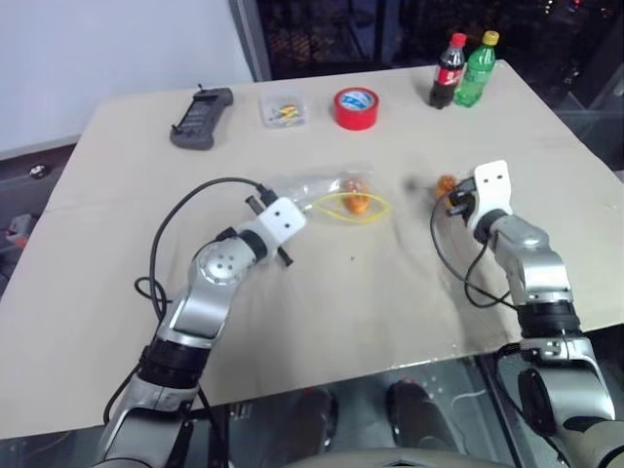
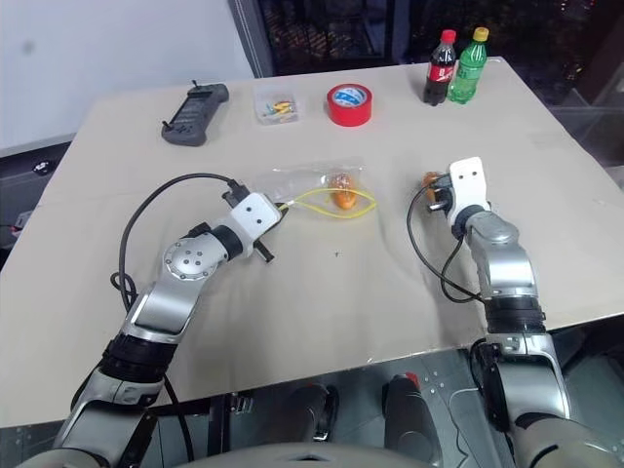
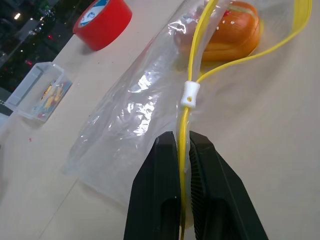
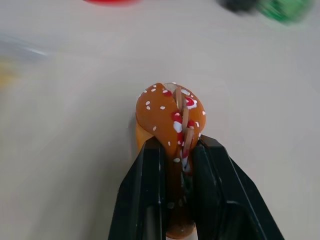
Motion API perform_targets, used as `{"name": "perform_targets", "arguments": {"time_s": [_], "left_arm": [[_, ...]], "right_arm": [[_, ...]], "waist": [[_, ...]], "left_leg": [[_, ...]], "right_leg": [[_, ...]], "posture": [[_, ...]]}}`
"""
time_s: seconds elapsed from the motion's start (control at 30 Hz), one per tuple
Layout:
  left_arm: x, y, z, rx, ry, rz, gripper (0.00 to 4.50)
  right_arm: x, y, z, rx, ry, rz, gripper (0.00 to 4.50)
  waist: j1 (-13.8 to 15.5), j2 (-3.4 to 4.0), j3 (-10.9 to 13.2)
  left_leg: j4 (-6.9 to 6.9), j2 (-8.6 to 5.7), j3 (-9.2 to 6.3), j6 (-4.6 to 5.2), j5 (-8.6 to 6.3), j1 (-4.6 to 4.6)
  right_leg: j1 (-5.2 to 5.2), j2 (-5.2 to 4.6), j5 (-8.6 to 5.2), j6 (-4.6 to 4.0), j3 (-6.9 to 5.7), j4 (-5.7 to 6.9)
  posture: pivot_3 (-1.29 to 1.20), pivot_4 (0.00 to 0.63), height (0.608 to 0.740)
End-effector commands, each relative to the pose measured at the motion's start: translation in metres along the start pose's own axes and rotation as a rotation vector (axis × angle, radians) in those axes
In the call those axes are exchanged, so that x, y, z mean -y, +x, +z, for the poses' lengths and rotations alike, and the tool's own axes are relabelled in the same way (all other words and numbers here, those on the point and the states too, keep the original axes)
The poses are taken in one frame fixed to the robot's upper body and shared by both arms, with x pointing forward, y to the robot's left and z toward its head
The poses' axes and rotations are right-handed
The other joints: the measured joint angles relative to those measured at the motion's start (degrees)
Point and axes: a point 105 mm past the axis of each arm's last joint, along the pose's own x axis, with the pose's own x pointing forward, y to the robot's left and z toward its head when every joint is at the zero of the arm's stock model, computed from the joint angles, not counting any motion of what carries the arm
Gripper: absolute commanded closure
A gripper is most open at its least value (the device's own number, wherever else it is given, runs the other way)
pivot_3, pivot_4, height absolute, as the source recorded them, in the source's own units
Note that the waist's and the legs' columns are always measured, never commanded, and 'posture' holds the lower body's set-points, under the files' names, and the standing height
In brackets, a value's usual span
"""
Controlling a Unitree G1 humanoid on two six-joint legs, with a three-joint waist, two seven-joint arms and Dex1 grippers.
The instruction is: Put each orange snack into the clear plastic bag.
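Observation:
The clear plastic bag lies flat mid-table, its yellow seal strip looped open. My left gripper is shut on that strip at the bag's near corner. One orange snack sits at the bag's mouth, inside the yellow loop, also seen from above as the snack. To the right, my right gripper is shut on another orange snack, glossy with white speckles. That held snack hangs just above the table, a short way right of the bag.
Along the table's far side stand a black handheld device, a small clear box of coloured bits, a red tape roll, a cola bottle and a green bottle. The table's front edge runs just below my arms.

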Motion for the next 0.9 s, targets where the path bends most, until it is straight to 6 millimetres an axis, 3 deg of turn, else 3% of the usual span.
{"name": "perform_targets", "arguments": {"time_s": [0.03,0.2,0.6,0.9], "left_arm": [[-0.01,-0.005,0.013,0.05,0.011,0.042,4.18],[-0.01,-0.007,0.015,0.057,0.012,0.042,4.18],[-0.003,-0.015,0.023,0.092,0.032,0.013,4.18],[0.021,-0.02,0.032,0.143,0.066,-0.083,4.18]], "right_arm": [[-0.05,-0.01,0.038,0.125,-0.042,0.254,3.91],[-0.104,-0.018,0.045,0.127,-0.08,0.46,3.91],[-0.125,0.006,0.038,0.078,-0.121,0.468,3.91],[-0.165,0.039,0.05,0.112,-0.057,0.51,3.91]], "waist": [[0.08,0.0,0.0],[0.29,0.0,0.0],[0.24,0.0,0.0],[0.17,0.0,0.0]], "left_leg": [[0.0,0.0,0.0,0.0,0.0,0.0],[0.01,-0.01,-0.04,0.0,0.0,-0.01],[0.02,-0.01,-0.05,0.0,0.0,-0.01],[0.02,-0.01,-0.05,0.0,0.0,-0.01]], "right_leg": [[0.0,0.0,0.0,0.0,0.0,0.0],[0.02,-0.02,0.0,0.0,-0.04,-0.02],[0.01,-0.01,0.0,0.0,-0.07,-0.01],[0.01,0.0,0.0,-0.01,-0.07,-0.01]], "posture": [[0.0,0.15,0.74],[0.0,0.15,0.74],[0.0,0.15,0.74],[0.0,0.15,0.74]]}}
